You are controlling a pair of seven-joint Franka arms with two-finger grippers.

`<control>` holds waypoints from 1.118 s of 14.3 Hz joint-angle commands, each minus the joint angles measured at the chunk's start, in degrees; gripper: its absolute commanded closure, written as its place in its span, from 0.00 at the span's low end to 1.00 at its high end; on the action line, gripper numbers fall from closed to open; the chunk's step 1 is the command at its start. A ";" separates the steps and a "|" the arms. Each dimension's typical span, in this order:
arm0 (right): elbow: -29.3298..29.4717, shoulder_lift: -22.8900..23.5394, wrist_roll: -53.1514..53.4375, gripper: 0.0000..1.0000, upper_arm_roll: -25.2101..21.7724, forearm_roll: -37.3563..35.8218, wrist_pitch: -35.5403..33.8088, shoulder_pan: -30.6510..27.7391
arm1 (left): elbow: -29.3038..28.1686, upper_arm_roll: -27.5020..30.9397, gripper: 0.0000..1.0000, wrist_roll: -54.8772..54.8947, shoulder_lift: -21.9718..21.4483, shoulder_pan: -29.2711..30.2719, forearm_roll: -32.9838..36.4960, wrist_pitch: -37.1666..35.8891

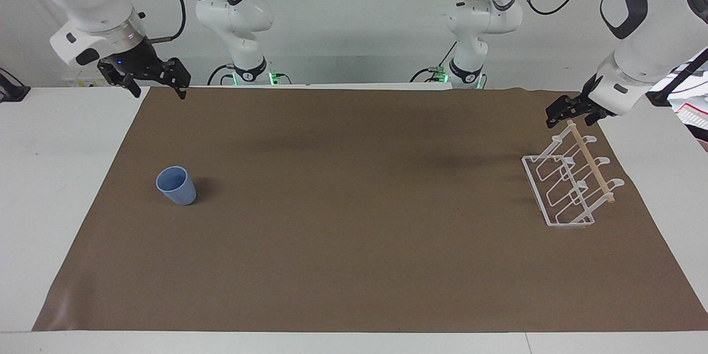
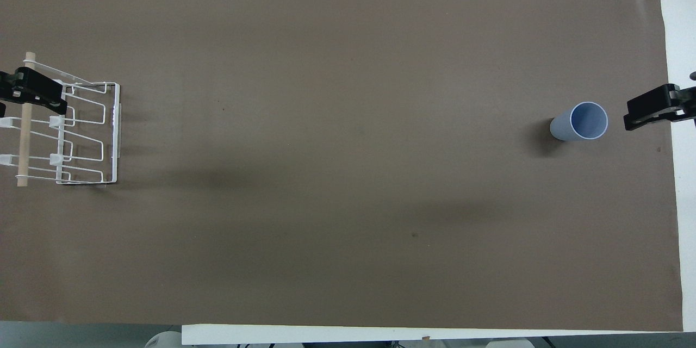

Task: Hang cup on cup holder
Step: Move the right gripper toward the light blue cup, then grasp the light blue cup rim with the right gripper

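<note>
Here, the small light-blue plastic cup (image 1: 176, 186) stands upright on the brown-covered desk (image 1: 354, 243), well apart from the raised right pincer (image 1: 156, 87), whose fingers are spread, holding nothing.

cup: small light-blue plastic tumbler (image 1: 176, 185) (image 2: 579, 122), no handle, wider at the rim
cup state: upright, mouth up, looks empty
cup place: on the brown mat, toward the right arm's end of the table
cup holder: white wire rack (image 1: 567, 183) (image 2: 76, 133) with rectangular base, slanted looped prongs, thin light wooden rod on top
cup holder state: stands on its base, no cup on it
cup holder place: on the mat, toward the left arm's end, well apart from the cup
</note>
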 commanded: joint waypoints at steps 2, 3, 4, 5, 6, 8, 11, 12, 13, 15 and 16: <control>-8.22 -0.97 -7.03 0.00 0.06 1.29 9.62 -3.07 | -1.50 -0.02 0.00 0.14 -1.43 0.08 0.97 -0.35; -10.68 0.34 -10.44 0.00 0.06 1.29 13.73 -5.88 | -1.50 -0.02 0.00 0.23 -1.43 0.09 0.97 -0.35; -13.22 1.23 -13.78 0.00 0.06 1.38 17.60 -7.38 | -1.50 -0.02 0.00 0.14 -1.43 0.09 0.97 -0.35; -15.42 2.45 -16.60 0.00 0.06 1.38 22.25 -8.70 | -1.50 -0.02 0.00 0.23 -1.43 0.09 0.97 -0.35; -16.93 3.94 -18.63 0.00 0.06 1.29 26.47 -10.37 | -1.50 -0.02 0.00 0.14 -1.43 0.09 0.97 -0.35; -16.77 7.28 -19.71 0.00 0.06 1.38 28.97 -10.91 | -1.50 -0.02 0.00 0.14 -1.43 0.00 0.97 -0.35; -17.64 10.54 -18.31 0.00 0.06 1.64 31.17 -10.83 | -1.50 -0.02 0.00 0.23 -1.43 0.09 0.97 -0.35; -18.34 10.81 -17.78 0.00 0.06 1.64 31.43 -10.83 | -1.50 -0.02 0.00 0.14 -1.43 0.09 0.97 -0.35; -19.65 10.81 -17.77 0.00 0.06 1.64 32.74 -10.83 | -1.50 -0.02 0.00 0.14 -1.43 0.09 0.97 -0.35; -22.38 11.34 -17.34 0.00 0.14 3.30 36.16 -11.61 | -1.50 -0.02 0.00 0.14 -1.43 0.08 0.97 -0.35; -23.78 11.78 -17.33 0.01 0.14 4.10 37.40 -11.53 | -1.50 -0.02 0.00 0.14 -1.43 0.09 0.97 -0.35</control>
